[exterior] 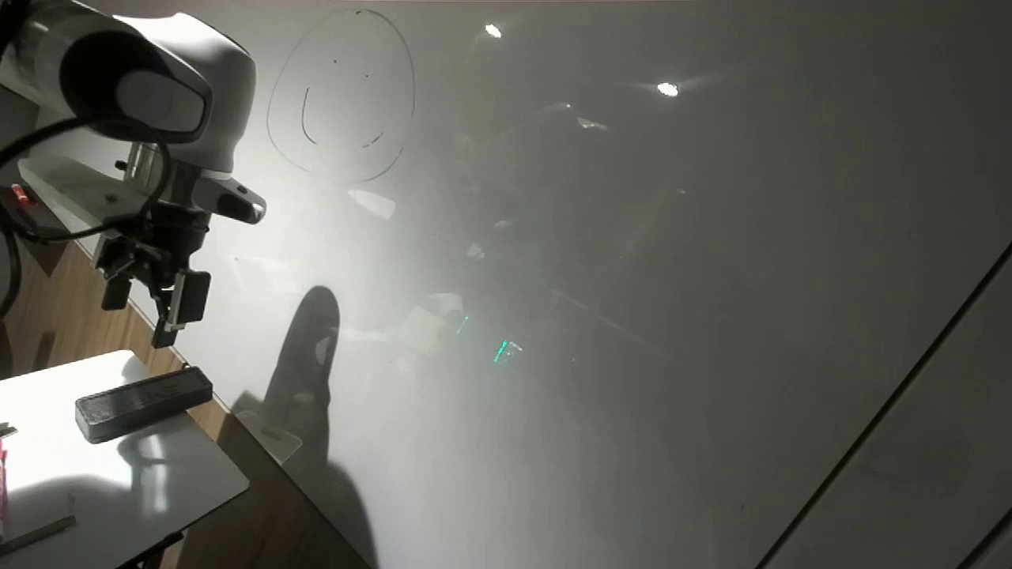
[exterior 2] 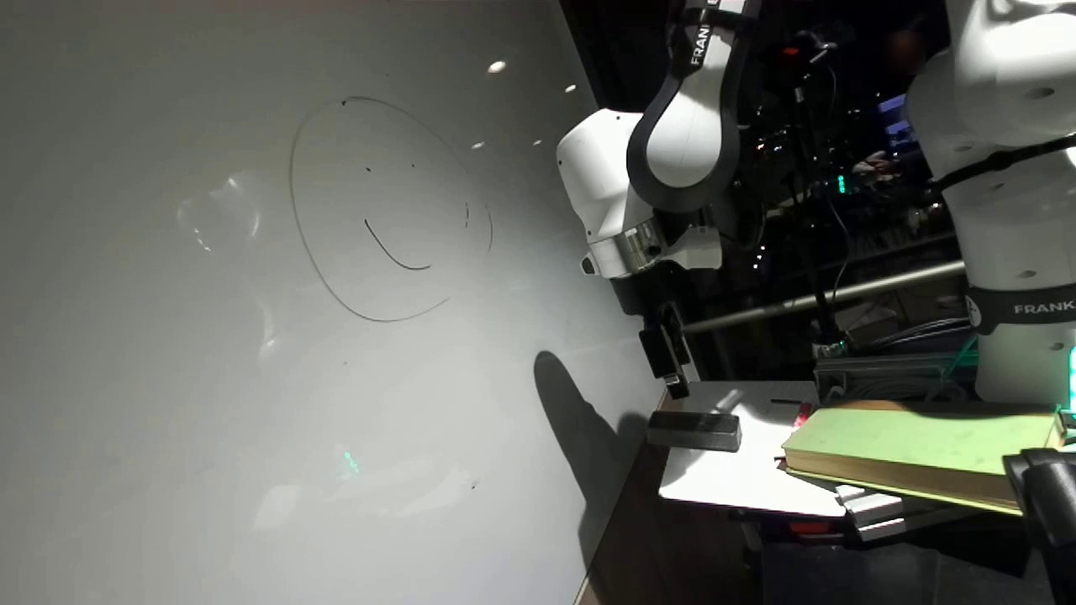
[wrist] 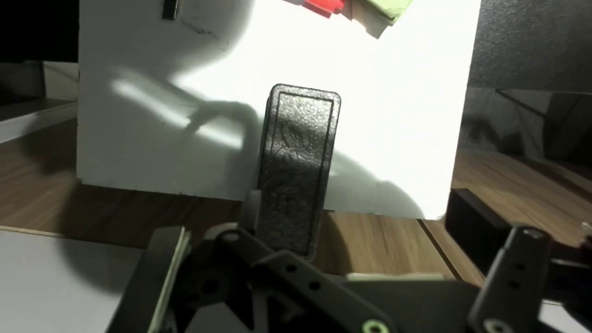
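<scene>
Pincer (exterior: 149, 310) hangs with its fingers pointing down, the two sides standing wide apart. Just below it we find the black eraser (wrist: 300, 152); in both exterior views we read a gap between the two. From the wrist we see part of the pincer pass in front of the eraser's near end. Eraser long, round-cornered, with faint marks in its top that we cannot read. It lies on the white worktop (wrist: 407, 115), one end jutting past the edge, over a wood-grained surface (wrist: 388, 240). Worktop part glare, part shade.

Farther along the worktop: a dark strip (wrist: 170, 8), cut off in the wrist view, and a red item (wrist: 323, 5) we see only in part and cannot name. Beside the red item, a thick green book (exterior 2: 908, 445), one corner over the worktop.

Beyond, a big whiteboard (exterior: 632, 316) fills much of both exterior views. On it we make out a thinly drawn face (exterior 2: 389, 210): broken oval outline, two dots, curved mouth. A round-ended shadow (exterior: 304, 371) falls across the board near the worktop.
</scene>
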